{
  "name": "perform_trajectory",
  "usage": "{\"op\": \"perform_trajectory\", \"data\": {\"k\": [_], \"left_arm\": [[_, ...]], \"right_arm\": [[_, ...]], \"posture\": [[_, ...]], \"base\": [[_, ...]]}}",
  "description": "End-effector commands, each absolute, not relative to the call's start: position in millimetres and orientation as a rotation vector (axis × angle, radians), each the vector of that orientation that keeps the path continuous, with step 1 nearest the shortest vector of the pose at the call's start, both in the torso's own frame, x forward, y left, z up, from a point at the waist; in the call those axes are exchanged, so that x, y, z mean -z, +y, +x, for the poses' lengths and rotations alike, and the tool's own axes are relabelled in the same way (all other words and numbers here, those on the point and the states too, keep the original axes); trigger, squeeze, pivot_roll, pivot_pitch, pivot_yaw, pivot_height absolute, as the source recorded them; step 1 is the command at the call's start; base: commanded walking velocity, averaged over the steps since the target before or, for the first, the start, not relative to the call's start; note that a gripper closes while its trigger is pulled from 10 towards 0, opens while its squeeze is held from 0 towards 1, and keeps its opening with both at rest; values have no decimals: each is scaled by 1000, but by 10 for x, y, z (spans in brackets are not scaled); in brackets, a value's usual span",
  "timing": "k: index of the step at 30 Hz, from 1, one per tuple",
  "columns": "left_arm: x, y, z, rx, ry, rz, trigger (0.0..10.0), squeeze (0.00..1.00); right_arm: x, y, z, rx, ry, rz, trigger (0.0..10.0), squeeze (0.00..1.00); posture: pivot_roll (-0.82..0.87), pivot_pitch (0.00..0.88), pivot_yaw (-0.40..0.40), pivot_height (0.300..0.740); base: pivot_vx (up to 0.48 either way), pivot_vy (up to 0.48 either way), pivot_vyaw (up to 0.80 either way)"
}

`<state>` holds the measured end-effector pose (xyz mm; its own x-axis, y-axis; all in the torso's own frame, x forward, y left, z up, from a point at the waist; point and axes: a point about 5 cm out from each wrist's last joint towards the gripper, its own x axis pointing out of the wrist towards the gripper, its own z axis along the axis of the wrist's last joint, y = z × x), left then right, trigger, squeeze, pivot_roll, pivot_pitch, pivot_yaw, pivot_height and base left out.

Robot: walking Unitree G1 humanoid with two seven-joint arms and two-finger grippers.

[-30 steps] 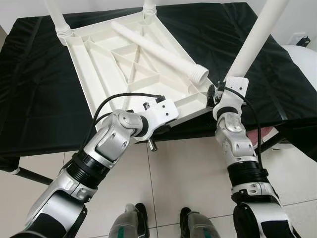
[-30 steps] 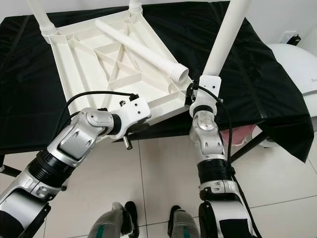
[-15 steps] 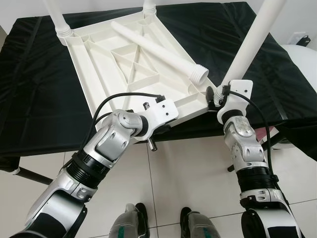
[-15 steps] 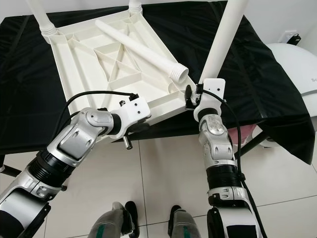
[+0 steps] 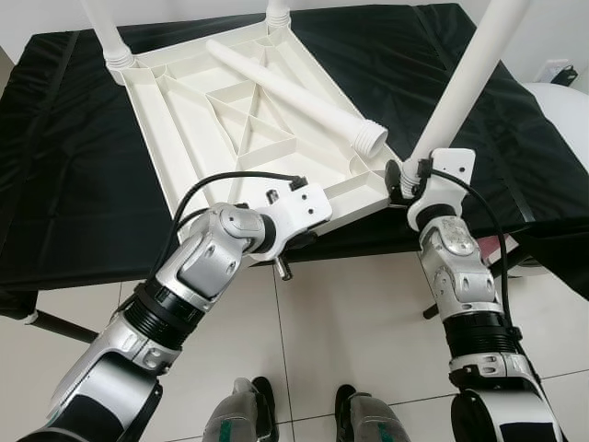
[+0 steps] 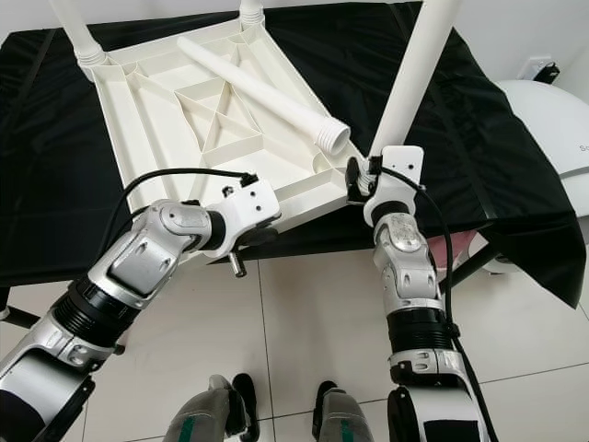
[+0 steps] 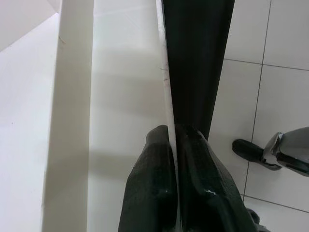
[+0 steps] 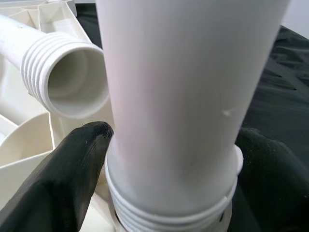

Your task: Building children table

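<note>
Upturned kids' table [image 5: 248, 120] lies on tabletop [image 5: 74, 166], near edge overhanging twd robot. Loose leg [image 5: 294, 97] lies across its underside; two legs stand at far corners, another leg [image 5: 465, 78] at near-right corner. Left gripper [image 7: 176, 188] on near edge, right gripper [image 8: 169, 169] at that leg's base.

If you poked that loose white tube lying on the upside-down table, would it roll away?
Probably only a little. The loose leg is round and smooth, so it wants to roll, but it lies across the raised ribs of the tabletop, which likely catch it. It looks hollow, so probably light.
</note>
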<state>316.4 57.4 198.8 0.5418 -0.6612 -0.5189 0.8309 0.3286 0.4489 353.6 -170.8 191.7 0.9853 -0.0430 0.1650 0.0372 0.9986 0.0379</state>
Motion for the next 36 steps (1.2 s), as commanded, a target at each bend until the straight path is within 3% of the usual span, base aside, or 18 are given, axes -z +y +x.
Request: {"op": "perform_trajectory", "data": {"k": [1, 10, 11, 12, 36], "left_arm": [[-2050, 593, 3196, 947, 223, 791, 10000, 0], [-2056, 603, 3201, 946, 224, 791, 10000, 0], [-2058, 605, 3204, 945, 224, 792, 10000, 0], [-2060, 607, 3208, 945, 225, 790, 10000, 0], [-2063, 617, 3226, 941, 224, 793, 10000, 0]], "right_arm": [[-1874, -1726, 3507, 41, -159, 40, 10000, 1000], [-1926, -1744, 3482, 25, -179, 40, 10000, 1000], [-1952, -1751, 3473, 25, -187, 34, 10000, 114], [-1988, -1763, 3456, 24, -198, 24, 10000, 0], [-2127, -1903, 3428, -67, -220, -25, 10000, 0]], "posture": [[-125, 189, 69, 740], [-124, 195, 73, 740], [-126, 200, 74, 740], [-126, 200, 74, 740], [-131, 202, 72, 740]], "base": [[0, 0, 0], [0, 0, 0], [0, 0, 0], [0, 0, 0], [0, 0, 0]]}}
